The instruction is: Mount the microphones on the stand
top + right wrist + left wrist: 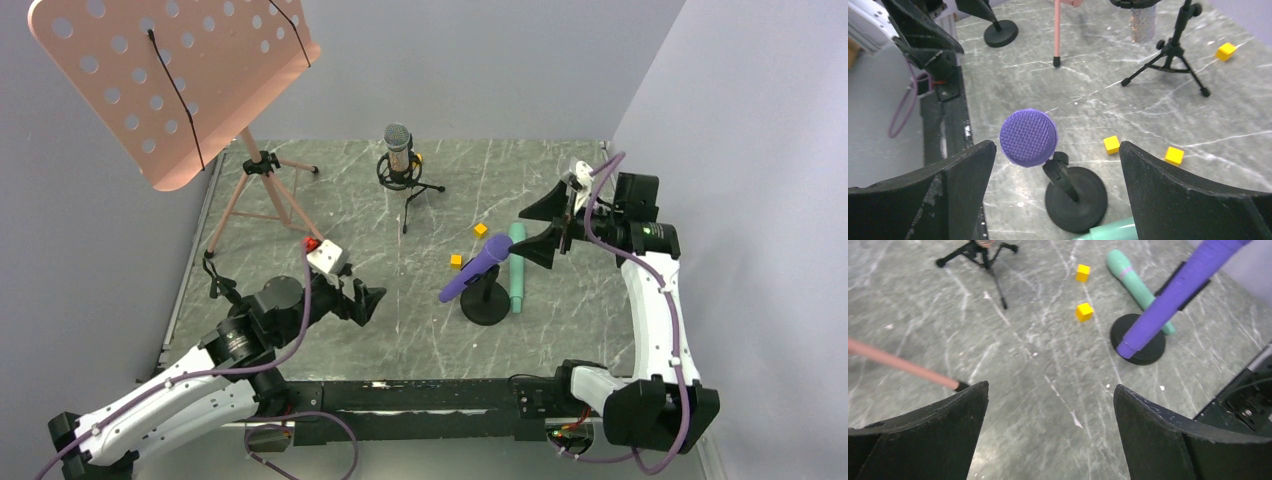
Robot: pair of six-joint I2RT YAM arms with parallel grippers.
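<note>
purple microphone [476, 268] on round stand [486, 306]

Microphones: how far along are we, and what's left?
Done: the purple microphone sits in the round stand, and the silver microphone in the tripod. In hand: nothing; the left gripper and right gripper are open. Left: the green microphone lies on the table.
</note>
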